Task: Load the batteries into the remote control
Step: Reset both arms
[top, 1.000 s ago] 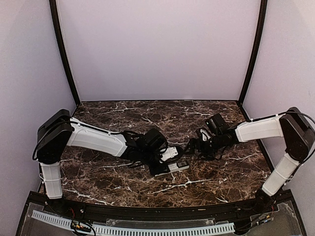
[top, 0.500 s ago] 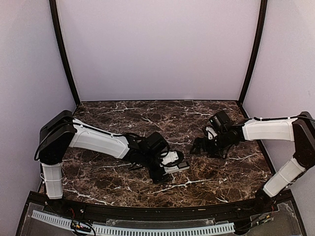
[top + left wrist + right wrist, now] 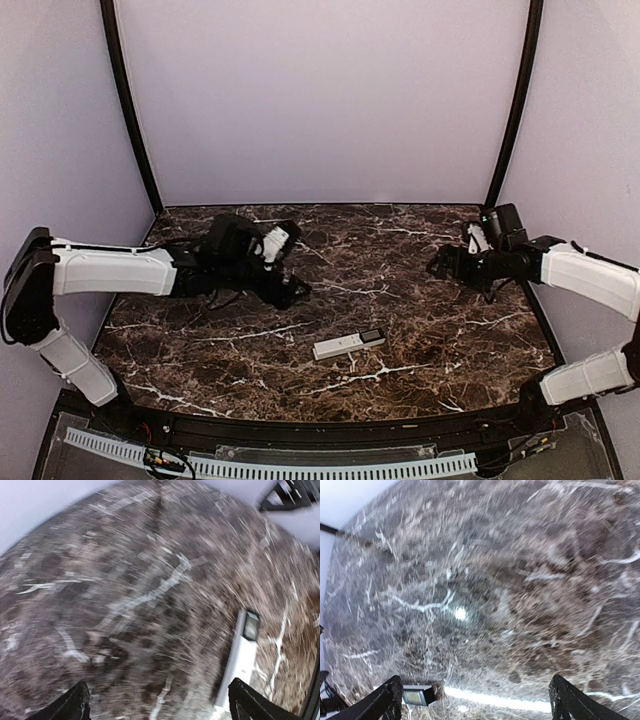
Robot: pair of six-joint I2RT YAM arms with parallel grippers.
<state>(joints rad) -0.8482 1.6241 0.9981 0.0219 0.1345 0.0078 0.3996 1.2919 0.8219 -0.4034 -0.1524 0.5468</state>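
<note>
The remote control [image 3: 348,344] lies flat on the marble table [image 3: 400,300], a slim white bar with its dark window at the right end. No gripper touches it. My left gripper [image 3: 288,288] hovers open to its upper left, well apart from it. In the left wrist view the remote control [image 3: 242,665] lies near the right finger, with nothing between the jaws of the left gripper [image 3: 160,711]. My right gripper [image 3: 441,264] is open at the far right. The right wrist view shows the remote control [image 3: 495,699] low between the open fingers of the right gripper [image 3: 477,706]. The batteries are out of view.
Black posts [image 3: 128,110] and lilac walls close in the table at the back and sides. A black rail [image 3: 300,432] runs along the near edge. Both wrist views are motion-blurred.
My left gripper has opened, let go of the remote and pulled back up and to the left. The right arm has drawn back to the right. The remote stays on the table.
</note>
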